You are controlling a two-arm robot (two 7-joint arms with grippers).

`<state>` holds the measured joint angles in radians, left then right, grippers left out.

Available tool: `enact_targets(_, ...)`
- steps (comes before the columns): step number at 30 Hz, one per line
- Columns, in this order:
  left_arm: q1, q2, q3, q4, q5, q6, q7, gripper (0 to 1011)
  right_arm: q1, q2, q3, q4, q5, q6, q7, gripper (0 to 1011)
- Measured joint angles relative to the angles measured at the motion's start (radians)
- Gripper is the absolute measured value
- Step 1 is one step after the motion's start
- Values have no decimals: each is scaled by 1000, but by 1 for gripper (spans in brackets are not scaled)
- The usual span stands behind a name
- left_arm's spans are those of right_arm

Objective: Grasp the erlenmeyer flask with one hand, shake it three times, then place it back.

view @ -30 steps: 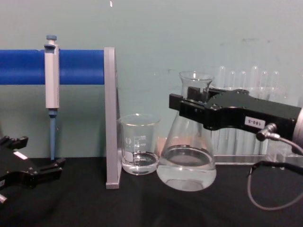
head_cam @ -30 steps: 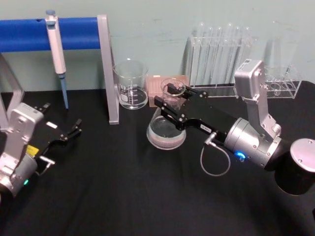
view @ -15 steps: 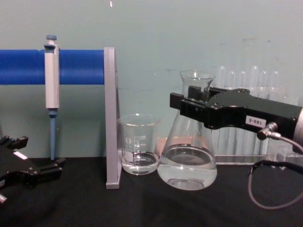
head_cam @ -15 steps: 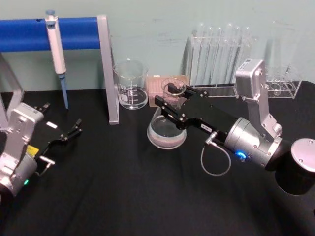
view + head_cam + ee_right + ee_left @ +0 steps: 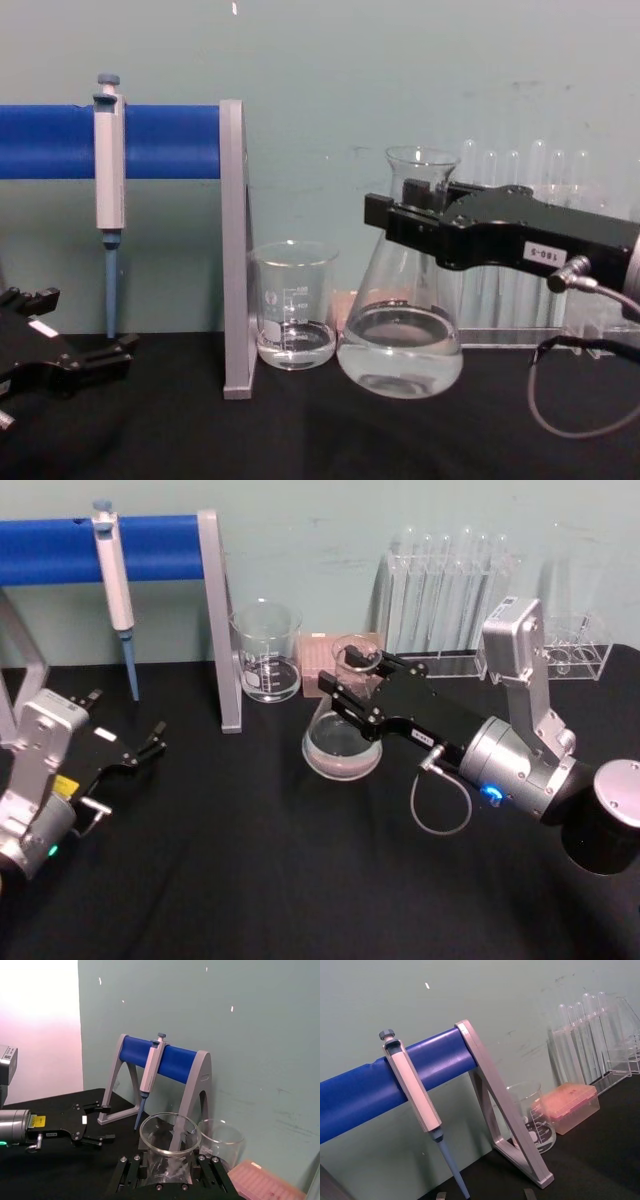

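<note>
The erlenmeyer flask [image 5: 341, 748] is clear glass with clear liquid in its wide base, and is held up off the black surface. My right gripper [image 5: 347, 683], the black boxy hand, is shut on its neck just under the flared rim. In the chest view the flask [image 5: 400, 352] hangs upright from the right gripper [image 5: 408, 222], its base clear of the table. The right wrist view looks down on the flask's rim [image 5: 170, 1133] between the jaws. My left gripper [image 5: 148, 744] is parked open at the left, far from the flask.
A glass beaker [image 5: 266, 650] stands just behind and left of the flask, beside the grey leg [image 5: 222, 630] of a blue stand holding a pipette [image 5: 113, 565]. A pink box [image 5: 318, 656] and a rack of test tubes [image 5: 445, 590] stand behind the flask.
The right gripper has carried the flask slightly to the right. The left arm has not moved.
</note>
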<state>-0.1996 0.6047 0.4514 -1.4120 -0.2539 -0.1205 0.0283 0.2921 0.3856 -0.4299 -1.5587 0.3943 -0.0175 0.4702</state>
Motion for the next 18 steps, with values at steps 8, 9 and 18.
enact_targets(8,0,0,0,0,0,0,0,1001,4,-2,-3,6,1,-1,0,458)
enact_targets(9,0,0,0,0,0,0,0,1001,4,-2,-3,6,1,-1,0,458)
enact_targets(18,0,0,0,0,0,0,0,1001,6,-3,-6,9,1,-2,0,458)
